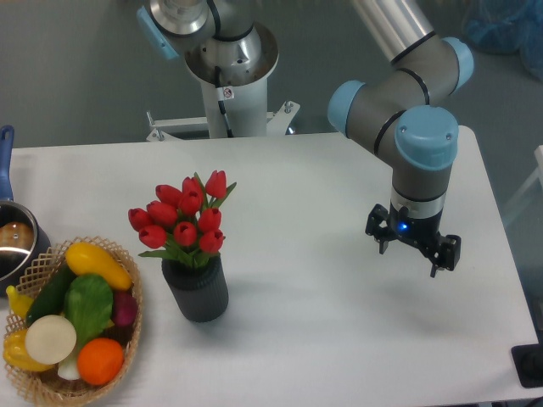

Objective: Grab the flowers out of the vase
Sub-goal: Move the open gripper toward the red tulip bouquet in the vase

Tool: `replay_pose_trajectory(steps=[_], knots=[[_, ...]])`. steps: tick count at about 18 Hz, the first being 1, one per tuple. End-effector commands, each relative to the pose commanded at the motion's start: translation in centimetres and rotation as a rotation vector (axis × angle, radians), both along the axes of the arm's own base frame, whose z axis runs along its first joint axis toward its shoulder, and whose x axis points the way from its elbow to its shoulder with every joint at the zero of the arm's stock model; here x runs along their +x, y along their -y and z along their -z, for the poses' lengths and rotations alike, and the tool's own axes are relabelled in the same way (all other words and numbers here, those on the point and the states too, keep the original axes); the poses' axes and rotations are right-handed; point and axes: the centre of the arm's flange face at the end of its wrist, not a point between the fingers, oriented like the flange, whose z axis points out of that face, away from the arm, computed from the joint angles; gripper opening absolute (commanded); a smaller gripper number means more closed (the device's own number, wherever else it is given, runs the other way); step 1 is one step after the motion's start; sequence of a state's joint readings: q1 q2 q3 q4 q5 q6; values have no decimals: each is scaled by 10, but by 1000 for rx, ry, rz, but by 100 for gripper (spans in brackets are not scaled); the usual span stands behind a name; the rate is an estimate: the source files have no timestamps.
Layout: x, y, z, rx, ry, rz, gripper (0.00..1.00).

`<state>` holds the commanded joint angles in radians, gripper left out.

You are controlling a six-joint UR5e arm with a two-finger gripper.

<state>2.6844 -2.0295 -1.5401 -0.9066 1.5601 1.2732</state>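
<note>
The flowers [185,219], a bunch of red tulip buds with green leaves, stand upright in the vase [197,290], a short dark ribbed cylinder left of the table's middle. My gripper [411,258] hangs over the right part of the table, well to the right of the flowers and apart from them. It points downward, its two black fingers [383,244] are spread, and nothing is between them.
A wicker basket [129,339] of colourful fruit and vegetables sits at the front left, close to the vase. A metal pot [17,242] with a blue handle lies at the left edge. The robot base [227,80] stands behind the table.
</note>
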Motion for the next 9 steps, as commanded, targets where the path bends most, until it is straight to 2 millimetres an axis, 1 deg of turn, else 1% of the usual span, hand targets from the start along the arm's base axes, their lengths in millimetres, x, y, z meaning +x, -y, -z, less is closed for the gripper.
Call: replay_pose_trajectory(steps=[1, 4, 6, 8, 9], knots=[[-3, 3, 0, -1, 0, -3, 100], [-5, 5, -1, -1, -4, -5, 100], [-10, 12, -2, 4, -7, -18, 100], [0, 5, 3, -3, -1, -7, 100], [7, 5, 5, -4, -2, -10, 100]])
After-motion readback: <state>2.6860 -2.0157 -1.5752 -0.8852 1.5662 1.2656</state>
